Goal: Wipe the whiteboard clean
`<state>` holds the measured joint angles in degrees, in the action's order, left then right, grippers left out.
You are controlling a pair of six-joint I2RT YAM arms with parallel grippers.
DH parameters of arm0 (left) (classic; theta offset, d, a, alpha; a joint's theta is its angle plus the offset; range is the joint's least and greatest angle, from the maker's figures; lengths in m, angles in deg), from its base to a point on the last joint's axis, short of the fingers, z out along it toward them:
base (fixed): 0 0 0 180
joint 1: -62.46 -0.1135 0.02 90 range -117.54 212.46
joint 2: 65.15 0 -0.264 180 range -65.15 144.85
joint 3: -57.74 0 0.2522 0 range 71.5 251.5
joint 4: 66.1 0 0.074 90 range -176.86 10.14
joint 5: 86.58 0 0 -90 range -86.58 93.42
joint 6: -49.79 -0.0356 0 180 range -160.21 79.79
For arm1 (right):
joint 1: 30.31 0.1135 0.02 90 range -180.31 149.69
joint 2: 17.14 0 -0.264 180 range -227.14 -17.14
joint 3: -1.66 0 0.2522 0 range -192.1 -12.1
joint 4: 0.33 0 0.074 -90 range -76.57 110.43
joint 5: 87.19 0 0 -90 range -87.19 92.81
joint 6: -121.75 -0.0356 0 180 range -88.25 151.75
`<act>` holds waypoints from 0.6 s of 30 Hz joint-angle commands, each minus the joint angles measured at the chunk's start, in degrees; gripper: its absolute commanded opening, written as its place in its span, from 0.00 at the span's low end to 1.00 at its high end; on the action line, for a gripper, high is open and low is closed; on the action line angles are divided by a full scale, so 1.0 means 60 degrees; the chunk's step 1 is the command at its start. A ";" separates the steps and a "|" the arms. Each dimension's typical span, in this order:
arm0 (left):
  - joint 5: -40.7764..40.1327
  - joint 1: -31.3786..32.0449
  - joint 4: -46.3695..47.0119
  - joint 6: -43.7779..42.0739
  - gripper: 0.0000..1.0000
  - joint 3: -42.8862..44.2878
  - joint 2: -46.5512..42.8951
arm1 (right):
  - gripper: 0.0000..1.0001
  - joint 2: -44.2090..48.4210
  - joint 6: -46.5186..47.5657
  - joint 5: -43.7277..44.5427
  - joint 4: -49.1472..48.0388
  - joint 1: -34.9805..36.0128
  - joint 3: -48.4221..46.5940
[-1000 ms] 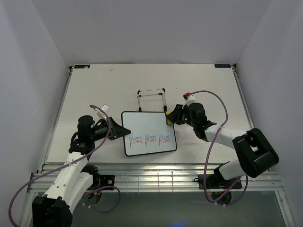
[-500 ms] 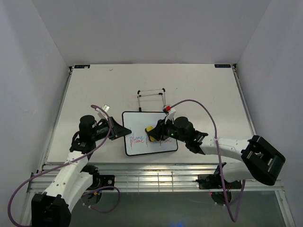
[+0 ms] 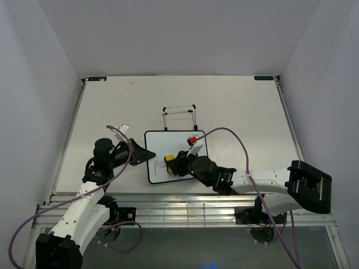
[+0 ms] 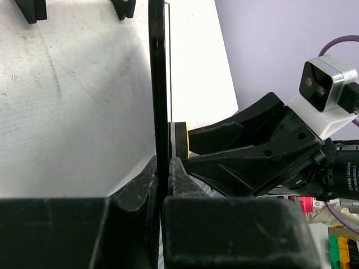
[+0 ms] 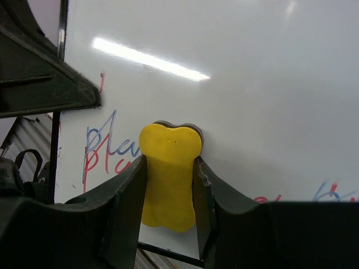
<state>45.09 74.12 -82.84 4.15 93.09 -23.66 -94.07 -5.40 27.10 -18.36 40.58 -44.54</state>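
Observation:
The whiteboard [image 3: 171, 144] stands tilted up in the middle of the table, white with a thin black frame. Red and blue writing [image 3: 157, 164] is left at its lower left; some is also left further right in the lower row. My left gripper [image 3: 150, 156] is shut on the board's left edge [image 4: 159, 84]. My right gripper [image 3: 170, 162] is shut on the yellow sponge [image 5: 169, 171] and presses it onto the board just right of the writing at the lower left. The sponge shows in the top view [image 3: 168, 159] and edge-on in the left wrist view [image 4: 180, 141].
A thin black wire stand [image 3: 179, 115] sits on the table just behind the board. Metal slats [image 3: 185, 204] run along the table's near edge. Grey walls close in the table on the left, right and back.
My right gripper has swept the sponge leftward across the board from its right edge to the lower left. The writing at the right of the row is still there. The left gripper kept its hold.

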 commanded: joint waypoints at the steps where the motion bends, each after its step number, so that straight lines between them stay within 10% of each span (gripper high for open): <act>1: 0.0468 0.0298 0.1039 0.0238 0.00 0.0021 -0.0470 | 0.33 -0.0188 -0.0794 0.2260 0.1913 0.0167 0.0118; 18: -0.0031 0.0678 0.1303 0.0722 0.00 -0.0404 -0.0661 | 0.34 -0.1241 0.1415 0.1430 0.0450 0.1660 -0.1693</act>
<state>40.63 76.39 -80.68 6.44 89.81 -26.06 -98.52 -0.55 39.45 -14.19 47.86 -50.40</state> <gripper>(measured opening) 0.139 0.413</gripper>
